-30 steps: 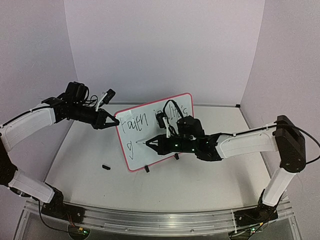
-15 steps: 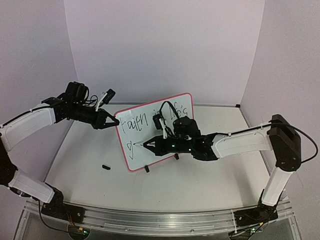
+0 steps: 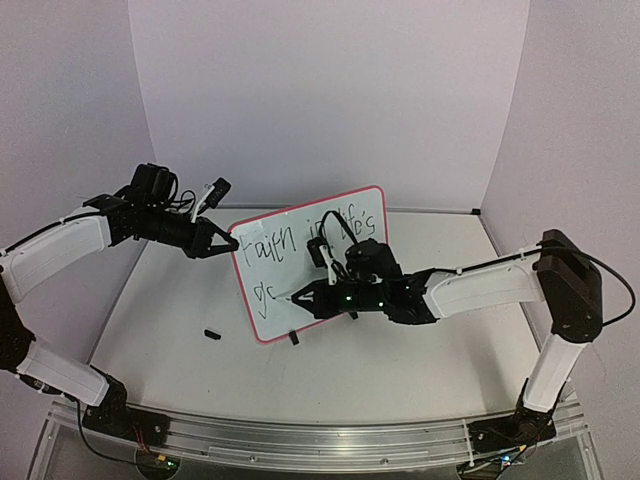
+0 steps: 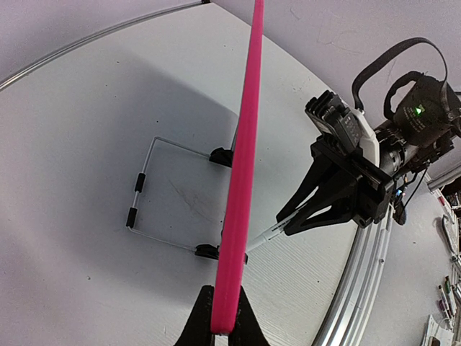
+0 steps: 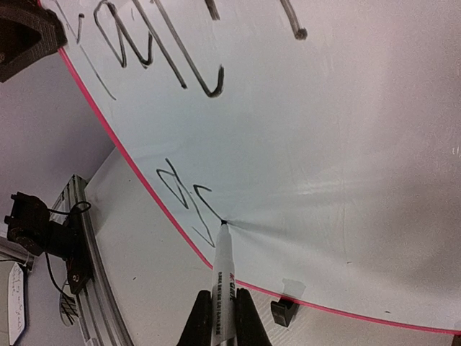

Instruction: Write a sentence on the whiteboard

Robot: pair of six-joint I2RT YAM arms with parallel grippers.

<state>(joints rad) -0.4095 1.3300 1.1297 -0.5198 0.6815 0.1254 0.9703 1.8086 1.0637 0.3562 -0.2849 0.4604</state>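
The whiteboard [image 3: 300,265] stands tilted near the table's middle, white with a pink frame and black handwriting along its top and two marks at its lower left. My left gripper [image 3: 229,242] is shut on the board's left edge; in the left wrist view the pink frame [image 4: 241,180] runs up from between its jaws [image 4: 220,328]. My right gripper [image 3: 308,296] is shut on a white marker [image 5: 222,277], whose black tip touches the whiteboard [image 5: 324,166] at the end of the second lower mark.
A small black marker cap [image 3: 211,333] lies on the table left of the board. Black clip feet [image 3: 294,338] and a wire stand [image 4: 144,194] hold the board up. White walls enclose the table; a metal rail [image 3: 300,440] runs along the near edge.
The right gripper has shifted the marker tip slightly left and then right along the board's lower left, adding a second mark beside the first. The left arm has stayed still.
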